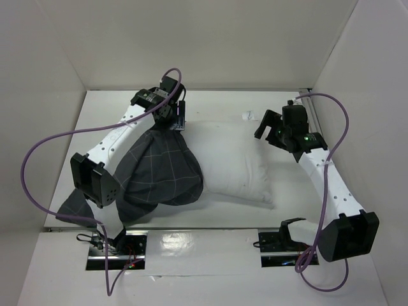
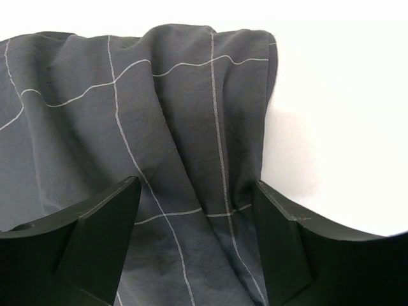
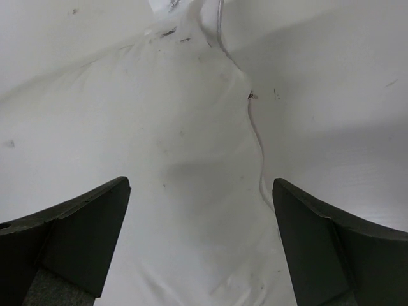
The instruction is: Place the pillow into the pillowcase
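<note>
The white pillow (image 1: 236, 162) lies flat in the middle of the table. The dark grey checked pillowcase (image 1: 159, 169) is draped over its left end and trails toward the near left. My left gripper (image 1: 173, 122) is at the pillowcase's far end. In the left wrist view its jaws (image 2: 197, 223) stand apart with wrinkled pillowcase fabric (image 2: 178, 127) bunched between them. My right gripper (image 1: 264, 124) hovers by the pillow's far right corner. It is open (image 3: 201, 223), with the pillow's edge and bare white table below it.
White walls close in the table on the left, back and right. Purple cables (image 1: 38, 159) loop beside both arms. A corner of the pillowcase (image 1: 73, 207) reaches the near left edge. A small tag (image 1: 245, 116) sticks out at the pillow's far edge.
</note>
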